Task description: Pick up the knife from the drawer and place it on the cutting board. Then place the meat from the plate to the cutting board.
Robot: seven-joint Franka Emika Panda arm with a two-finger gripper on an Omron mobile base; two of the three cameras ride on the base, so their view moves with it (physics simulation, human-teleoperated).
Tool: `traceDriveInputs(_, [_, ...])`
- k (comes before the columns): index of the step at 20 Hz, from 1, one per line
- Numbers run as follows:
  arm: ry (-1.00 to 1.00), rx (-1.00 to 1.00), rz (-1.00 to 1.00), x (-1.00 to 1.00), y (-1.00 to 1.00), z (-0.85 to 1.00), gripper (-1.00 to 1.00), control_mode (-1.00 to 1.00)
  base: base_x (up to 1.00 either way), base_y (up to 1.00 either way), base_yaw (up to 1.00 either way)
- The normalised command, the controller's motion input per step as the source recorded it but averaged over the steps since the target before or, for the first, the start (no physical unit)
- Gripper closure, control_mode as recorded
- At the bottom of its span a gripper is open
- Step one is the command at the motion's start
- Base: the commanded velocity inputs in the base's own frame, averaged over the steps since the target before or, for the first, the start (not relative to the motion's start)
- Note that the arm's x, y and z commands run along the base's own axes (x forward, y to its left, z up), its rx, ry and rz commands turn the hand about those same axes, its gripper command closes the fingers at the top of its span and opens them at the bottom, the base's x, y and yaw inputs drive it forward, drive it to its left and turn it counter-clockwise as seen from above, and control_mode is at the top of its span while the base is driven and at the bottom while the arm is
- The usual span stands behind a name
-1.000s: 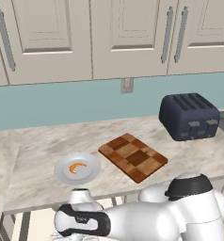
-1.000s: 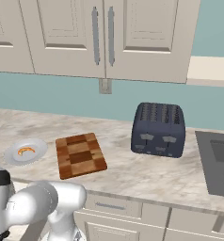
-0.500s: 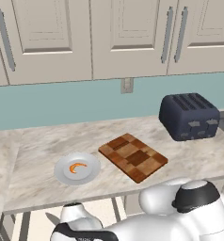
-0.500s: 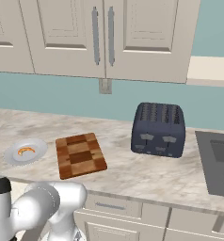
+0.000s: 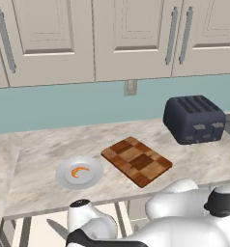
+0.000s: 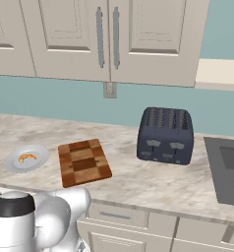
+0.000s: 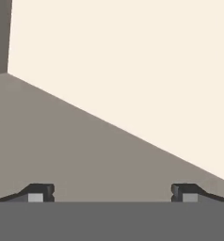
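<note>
Over that last second we'd swung the arm down below the tabletop edge into the pale cream pull-out drawer [image 7: 132,61], jaws spread wide and empty, grey-bladed knife [image 5: 56,227] still lying there, so no pickup yet.

Cream cabinets [image 5: 131,34] hang over a teal wall [image 5: 88,103] (outlet [image 5: 130,87] mid-wall); marble counter [image 6: 153,179] carries a dark toaster [image 6: 166,135].
</note>
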Motion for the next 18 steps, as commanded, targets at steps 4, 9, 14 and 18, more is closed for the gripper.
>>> traceDriveInputs(4, [-0.29, 0.00, 0.07, 0.10, -0.54, 0.08, -1.00, -1.00, 0.00, 0.00, 0.00])
traceDriveInputs(9, [-0.16, 0.00, 0.01, 0.37, -0.47, 0.06, -1.00, -1.00, 0.00, 0.00, 0.00])
traceDriveInputs(14, [-0.02, 0.05, -0.06, 0.60, -0.31, 0.18, -1.00, -1.00, 0.00, 0.00, 0.00])
traceDriveInputs(18, [0.00, 0.03, -0.08, 0.62, -0.13, 0.04, -1.00, -1.00, 0.00, 0.00, 0.00])
